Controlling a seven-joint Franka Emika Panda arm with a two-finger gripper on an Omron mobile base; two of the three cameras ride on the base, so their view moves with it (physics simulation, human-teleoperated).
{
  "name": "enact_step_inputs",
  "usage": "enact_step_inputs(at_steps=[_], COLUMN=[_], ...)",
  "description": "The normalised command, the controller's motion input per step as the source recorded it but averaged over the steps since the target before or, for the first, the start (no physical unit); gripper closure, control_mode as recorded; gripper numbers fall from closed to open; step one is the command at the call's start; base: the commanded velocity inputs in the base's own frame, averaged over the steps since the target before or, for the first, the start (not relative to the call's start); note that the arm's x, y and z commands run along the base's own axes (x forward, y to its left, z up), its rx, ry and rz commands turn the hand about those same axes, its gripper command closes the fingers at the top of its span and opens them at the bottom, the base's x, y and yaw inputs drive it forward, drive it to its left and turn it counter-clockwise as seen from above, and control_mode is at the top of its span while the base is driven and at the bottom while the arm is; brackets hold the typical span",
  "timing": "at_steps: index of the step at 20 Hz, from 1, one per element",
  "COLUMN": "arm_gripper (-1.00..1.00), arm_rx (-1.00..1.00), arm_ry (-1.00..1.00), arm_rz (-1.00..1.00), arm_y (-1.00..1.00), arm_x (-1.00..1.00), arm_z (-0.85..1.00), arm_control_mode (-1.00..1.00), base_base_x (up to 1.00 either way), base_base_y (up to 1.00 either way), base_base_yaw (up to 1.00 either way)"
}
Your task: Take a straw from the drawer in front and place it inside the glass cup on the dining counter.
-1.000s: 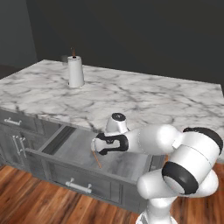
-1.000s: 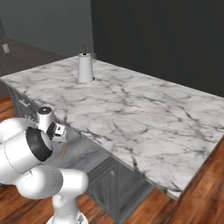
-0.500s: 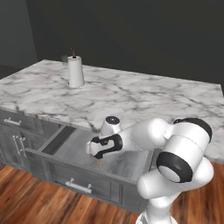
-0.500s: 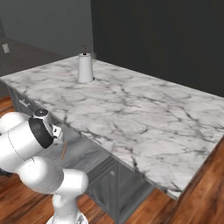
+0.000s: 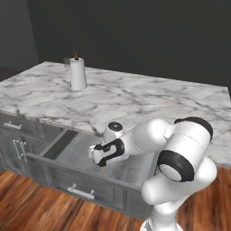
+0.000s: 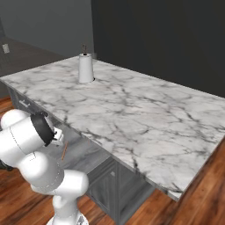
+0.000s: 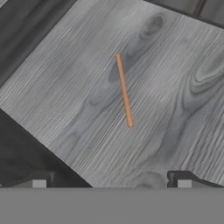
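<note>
The dining counter (image 5: 135, 101) spans the scene, with the paper-towel roll (image 5: 78, 74) at its far left corner. Below its near edge the drawer (image 5: 67, 151) stands pulled open. Over the past second your arm has swung lower and further left into it, but the gripper (image 5: 100, 163) still hangs well above the drawer floor. You can see its fingers (image 7: 39, 180) spread wide apart, holding nothing. The straw (image 7: 124, 90) lies flat on the grey wood floor, between and ahead of the fingertips, untouched. Judged from this, you are mid-approach; the grasp is not yet made.
</note>
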Motion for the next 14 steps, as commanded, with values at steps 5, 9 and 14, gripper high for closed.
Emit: enact_step_inputs(at_steps=[5, 9, 14], arm_gripper=[-1.00, -1.00, -1.00], arm_rx=[0.00, 0.00, 0.00], arm_ry=[0.00, 0.00, 0.00], arm_rz=[-0.06, -0.04, 0.00], arm_y=[0.00, 0.00, 0.00], arm_x=[0.28, 0.31, 0.17], arm_z=[-0.01, -0.09, -0.22], arm_control_mode=[-1.00, -1.00, -1.00], base_base_x=[0.00, 0.00, 0.00], base_base_y=[0.00, 0.00, 0.00], base_base_yaw=[0.00, 0.00, 0.00])
